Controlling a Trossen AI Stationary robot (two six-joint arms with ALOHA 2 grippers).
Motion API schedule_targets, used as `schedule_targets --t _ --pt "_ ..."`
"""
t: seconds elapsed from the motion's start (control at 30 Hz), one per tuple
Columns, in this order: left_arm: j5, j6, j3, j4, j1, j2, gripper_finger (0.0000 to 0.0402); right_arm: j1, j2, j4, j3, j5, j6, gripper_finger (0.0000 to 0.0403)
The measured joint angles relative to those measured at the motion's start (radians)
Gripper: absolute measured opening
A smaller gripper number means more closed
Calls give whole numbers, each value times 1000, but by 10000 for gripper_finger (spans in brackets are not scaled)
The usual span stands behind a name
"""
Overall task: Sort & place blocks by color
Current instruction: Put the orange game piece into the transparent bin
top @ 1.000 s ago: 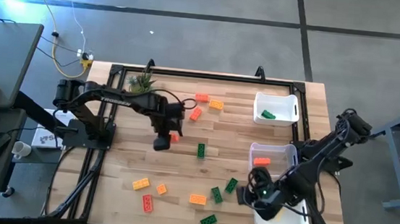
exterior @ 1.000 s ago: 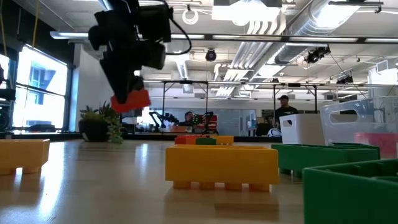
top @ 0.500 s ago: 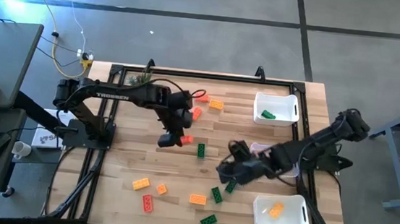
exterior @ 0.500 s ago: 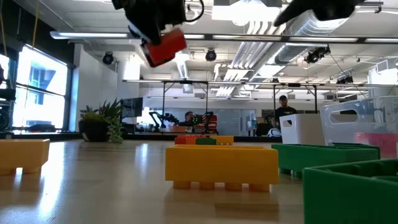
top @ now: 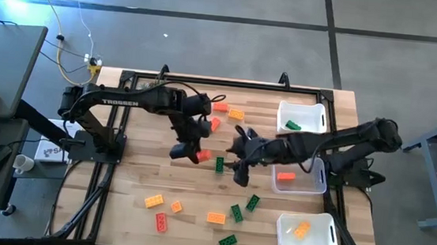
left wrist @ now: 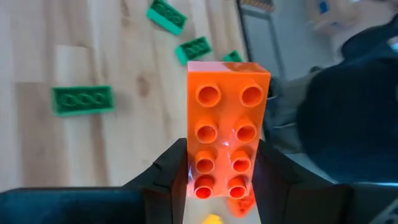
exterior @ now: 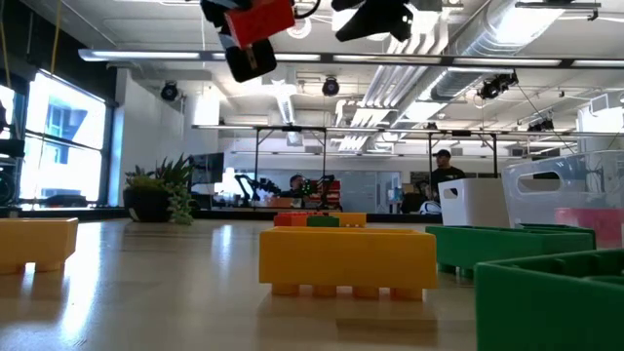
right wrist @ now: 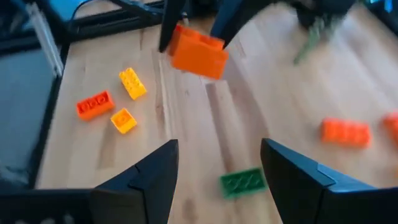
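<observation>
High view: the left gripper (top: pixel 192 153) hangs over the table's middle, clenched on a red-orange brick (top: pixel 203 154). The right gripper (top: pixel 240 166) reaches in close beside it, empty. Two white bins (top: pixel 318 125) and a clear one line the right edge; the middle bin (top: pixel 320 184) holds a red-orange piece.

Low view: the red-orange brick (exterior: pixel 258 18) hangs high above the tabletop, with the right gripper (exterior: pixel 375 17) level with it.

Left wrist view: the fingers (left wrist: pixel 168 169) pinch the brick's (left wrist: pixel 226 140) lower end.

Right wrist view: the right arm's fingers (right wrist: pixel 149 175) stand spread, the brick (right wrist: pixel 199 53) ahead of them.

This looks like a hand-over; next, the right gripper must close on the brick's free end before the left lets go.
</observation>
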Motion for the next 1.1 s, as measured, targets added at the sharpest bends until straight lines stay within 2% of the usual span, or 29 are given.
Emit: schedule_targets --t 0.17,0.27,0.47,0.7,1.1 --pt "106 -77 0 0 0 0 109 -50 0 39 0 -24 -225 215" --pt "128 -136 0 10 0 5 109 -71 0 72 0 -52 -328 215" --pt "220 -284 0 73 12 31 109 -99 0 127 0 -167 -445 215" --pt "361 -420 0 219 27 72 109 -102 0 143 0 -210 -557 215" --pt "334 -452 0 254 81 88 111 -103 -2 122 0 -257 -563 215"
